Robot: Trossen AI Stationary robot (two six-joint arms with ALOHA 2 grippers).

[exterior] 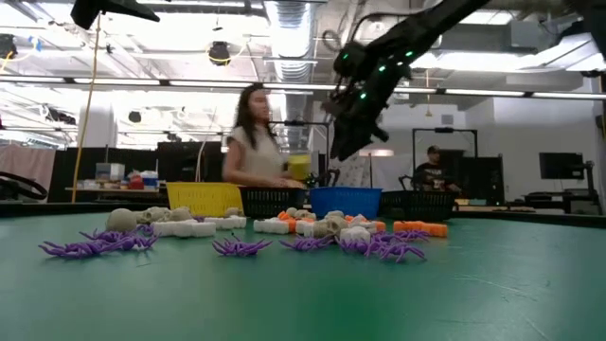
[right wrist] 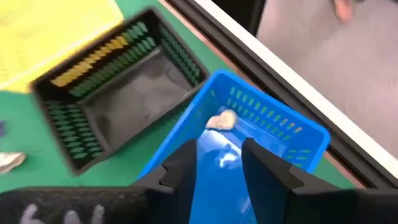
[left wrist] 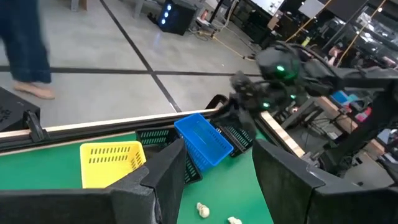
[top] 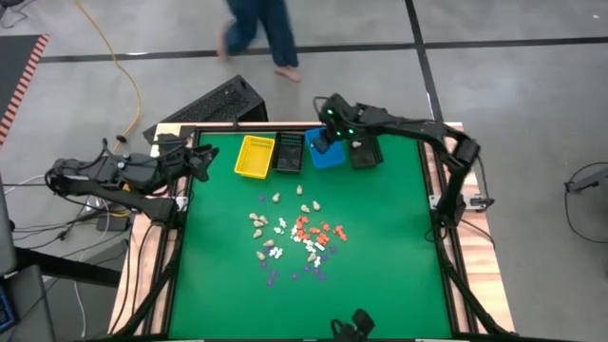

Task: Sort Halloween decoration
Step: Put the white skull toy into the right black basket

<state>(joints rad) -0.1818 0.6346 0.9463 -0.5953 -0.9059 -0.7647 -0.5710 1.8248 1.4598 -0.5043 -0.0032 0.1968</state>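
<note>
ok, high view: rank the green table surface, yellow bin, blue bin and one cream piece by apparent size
1. Green table surface, by far the largest.
2. Yellow bin.
3. Blue bin, which looks smaller, but the right pincer covers part of it, so that ranking is unsure.
4. Cream piece, tiny.

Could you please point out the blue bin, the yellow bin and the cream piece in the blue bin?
Blue bin [right wrist: 273, 121]: right wrist view, far wall.
Yellow bin [top: 255, 157]: high view, floor of the bin.
Cream piece [right wrist: 222, 119]: right wrist view, its middle.
</note>
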